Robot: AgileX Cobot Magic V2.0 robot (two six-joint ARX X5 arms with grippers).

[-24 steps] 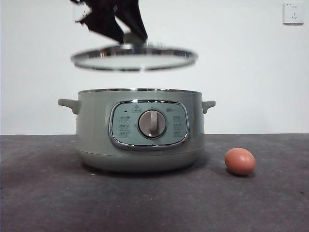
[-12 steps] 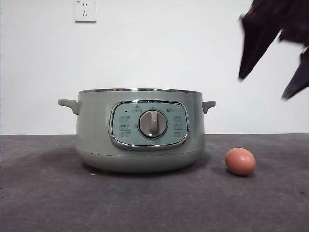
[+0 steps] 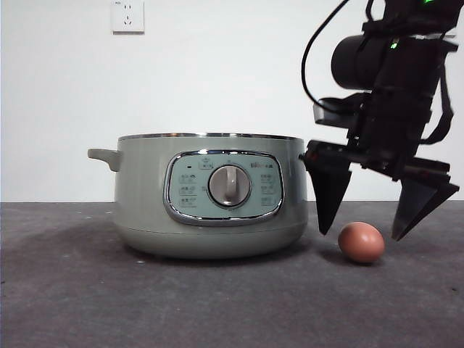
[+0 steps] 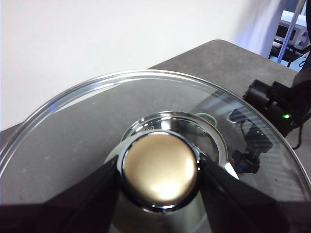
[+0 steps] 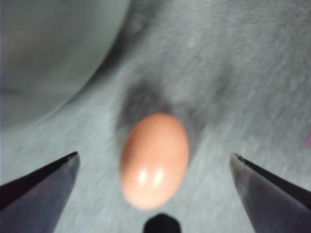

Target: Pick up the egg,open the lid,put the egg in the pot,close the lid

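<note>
The egg (image 3: 361,242), small and reddish-brown, lies on the table right of the pot (image 3: 210,196). The pale green pot stands uncovered. My right gripper (image 3: 361,233) hangs open just above the egg, one fingertip on either side. In the right wrist view the egg (image 5: 154,160) lies between the spread jaws of the right gripper (image 5: 154,155), untouched. My left gripper (image 4: 160,170) is shut on the knob (image 4: 160,167) of the glass lid (image 4: 121,97), held high, out of the front view.
Dark grey table (image 3: 72,290) runs across the front, and a white wall with a socket (image 3: 127,16) stands behind. The pot's side (image 5: 43,58) is close beside the egg. Through the lid's glass I see the right arm (image 4: 272,102).
The lid has risen out of the front view with the left gripper. The right arm came in from the upper right and dropped down over the egg, jaws open.
</note>
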